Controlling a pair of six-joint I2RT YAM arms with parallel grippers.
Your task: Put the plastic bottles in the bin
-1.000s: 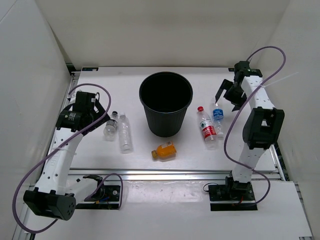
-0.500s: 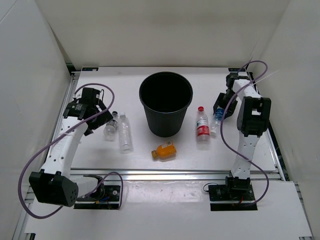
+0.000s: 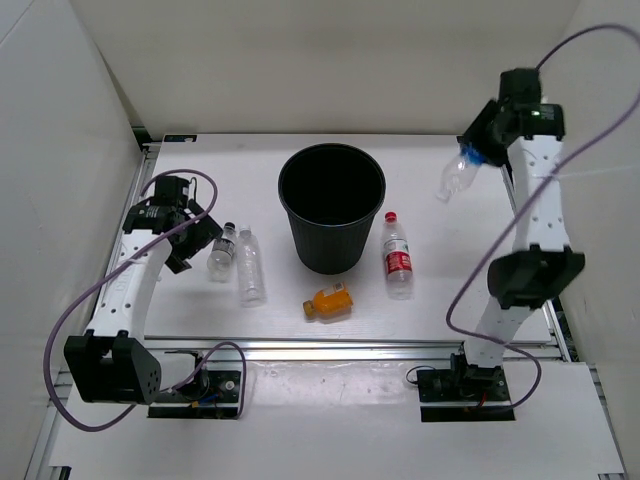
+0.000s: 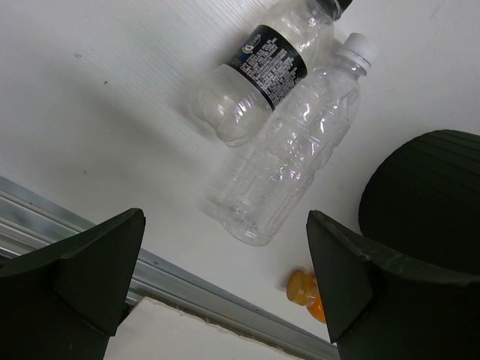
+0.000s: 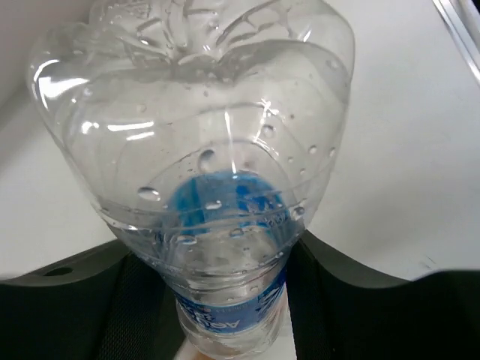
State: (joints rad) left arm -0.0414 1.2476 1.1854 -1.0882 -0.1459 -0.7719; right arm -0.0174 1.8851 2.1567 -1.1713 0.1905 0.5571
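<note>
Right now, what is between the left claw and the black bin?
Two clear bottles lie there: the black-cap bottle nearer the left claw, the white-cap bottle nearer the bin. The top view shows it.

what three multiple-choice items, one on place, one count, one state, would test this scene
1. Relative to the bin, the orange bottle lies: A behind; B on the arms' side; C inside.
2. Bottles lying on the table: A two; B five; C four.
3. The right tool is: A shut on the blue-label bottle; B open, empty; C out of view.
B: the top view shows it outside the bin, nearer the arms. C: black-cap bottle, white-cap bottle, red-cap bottle and the orange one; the fifth is aloft. A: the wrist view shows it clamped.
</note>
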